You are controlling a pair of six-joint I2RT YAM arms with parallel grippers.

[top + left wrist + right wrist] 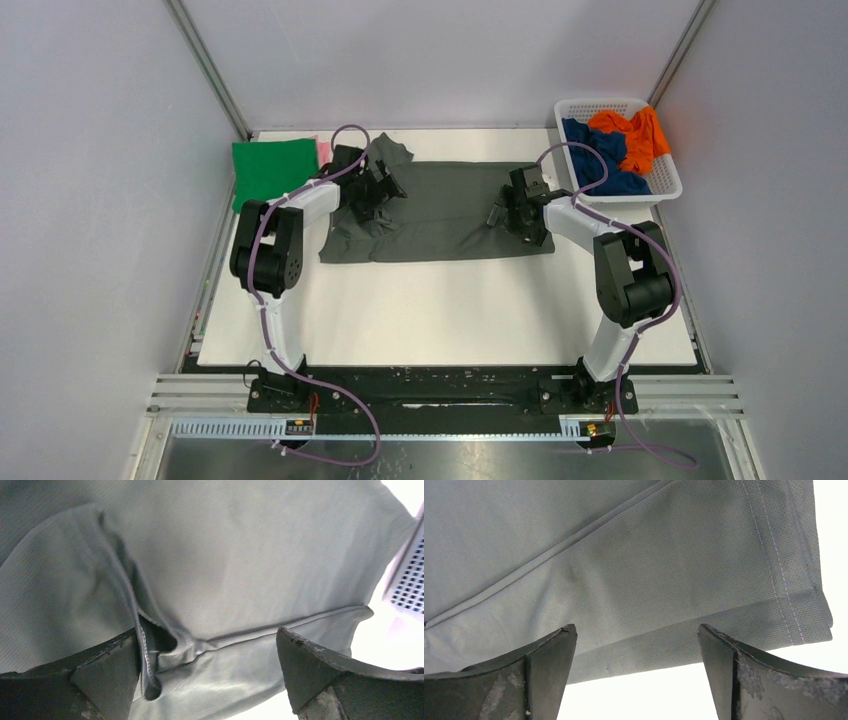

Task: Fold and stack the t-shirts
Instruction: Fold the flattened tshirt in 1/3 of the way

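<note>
Over mid-table, left gripper (375, 195): wide, empty, above a bunched sleeve (150, 665).
Right gripper (510, 212): wide, empty, above the hem edge (784, 605).
Dark grey t-shirt (440, 215): spread flat beneath both.
Fold advice: pinch both ends level, lift together, smooth the bunching first.

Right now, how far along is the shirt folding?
Done: a folded green cloth t-shirt lies far left, a pink cloth edge showing beside it. In hand: the dark grey cloth t-shirt lies spread, with the left tool and right tool open over it. Left: the orange t-shirt and navy blue t-shirt, crumpled in the white plastic lattice basket.
</note>
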